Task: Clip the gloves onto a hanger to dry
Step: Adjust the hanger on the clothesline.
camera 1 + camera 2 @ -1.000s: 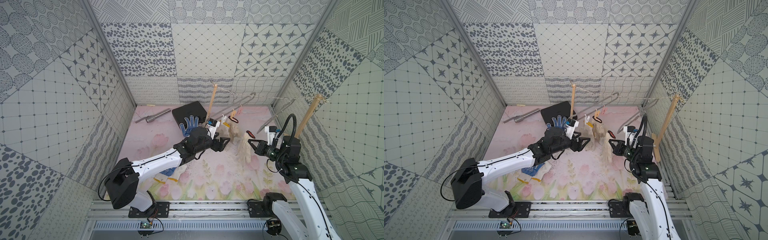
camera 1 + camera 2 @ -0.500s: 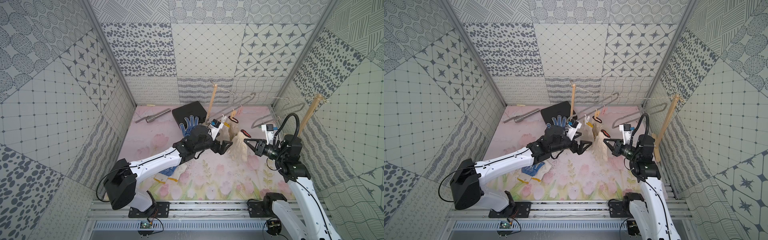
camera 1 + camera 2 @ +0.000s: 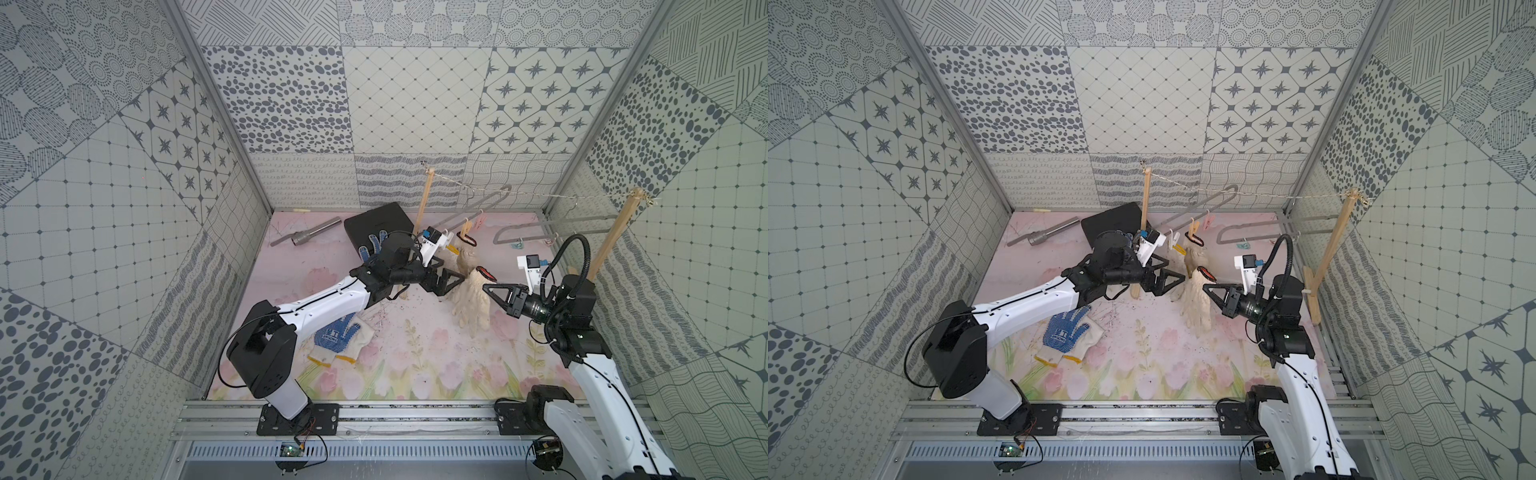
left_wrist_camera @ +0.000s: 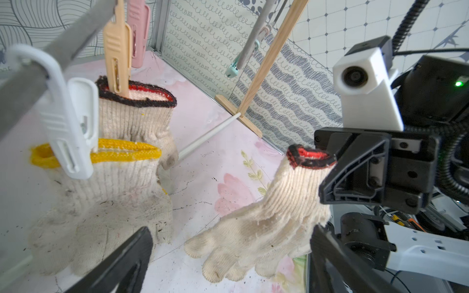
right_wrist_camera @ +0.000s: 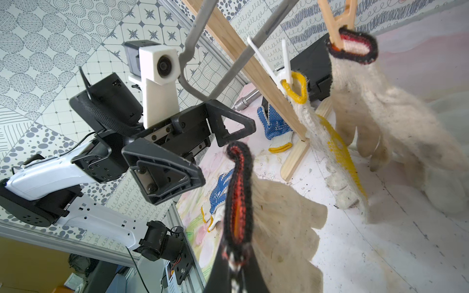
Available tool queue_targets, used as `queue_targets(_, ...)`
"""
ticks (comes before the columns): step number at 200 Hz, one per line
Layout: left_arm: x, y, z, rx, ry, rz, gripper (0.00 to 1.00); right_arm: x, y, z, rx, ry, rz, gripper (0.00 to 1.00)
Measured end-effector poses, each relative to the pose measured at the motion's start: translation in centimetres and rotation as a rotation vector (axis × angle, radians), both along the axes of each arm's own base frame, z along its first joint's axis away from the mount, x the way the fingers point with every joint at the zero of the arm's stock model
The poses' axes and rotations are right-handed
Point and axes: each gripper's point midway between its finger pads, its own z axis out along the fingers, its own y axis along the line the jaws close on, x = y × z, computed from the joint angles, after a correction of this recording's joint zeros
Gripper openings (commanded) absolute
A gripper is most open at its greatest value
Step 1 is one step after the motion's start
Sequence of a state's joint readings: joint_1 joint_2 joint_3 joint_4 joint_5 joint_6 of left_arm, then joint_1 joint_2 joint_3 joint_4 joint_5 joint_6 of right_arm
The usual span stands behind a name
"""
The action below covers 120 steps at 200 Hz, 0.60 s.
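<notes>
A blue-dotted glove [image 3: 336, 334] lies flat on the floral mat [image 3: 415, 365] under the left arm, palm up, its yellow-edged cuff toward the rail. Farther in, the right gripper [image 3: 486, 286] is clamped on the cuff rim of a cream glove [image 3: 471, 305]; the glove hangs from the closed tips with its fingers pointing down toward the mat; its knit is a grubby off-white, its cuff edged black with red inside. The left gripper [image 3: 1174, 270] faces it from the opposite side, jaws spread wide and holding nothing, tips just short of the cuff. Just behind, two gloves hang from the hanger [image 3: 484, 204]: a yellow-cuffed glove [image 4: 101, 182] on a white peg [image 4: 68, 121], and a red-cuffed glove [image 4: 137, 119] on a beige peg [image 4: 118, 50]. The hanger is flat and grey, bent in narrow loops, slung on a string [image 3: 540, 194] between wooden posts [image 3: 426, 199]. Beyond, a second blue-dotted glove [image 3: 372, 245] rests on a black case [image 3: 374, 220].
</notes>
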State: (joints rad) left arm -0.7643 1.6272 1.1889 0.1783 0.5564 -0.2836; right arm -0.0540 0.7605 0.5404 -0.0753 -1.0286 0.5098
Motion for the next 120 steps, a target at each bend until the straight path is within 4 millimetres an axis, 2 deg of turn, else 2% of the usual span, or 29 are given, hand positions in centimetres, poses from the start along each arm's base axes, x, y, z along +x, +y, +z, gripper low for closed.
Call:
queue_targets(55,-0.2,-0.9,0.6,-0.039,0.043,-0.11,0.91,0.1,0.4,0.1,0.037,-0.008,0.024,0.05)
queue_targets(120,-1.1,-1.9,0.6,-0.065,0.066,-0.219,0.67,-0.4,1.6,0.3,0.051,-0.012,0.099,0.02)
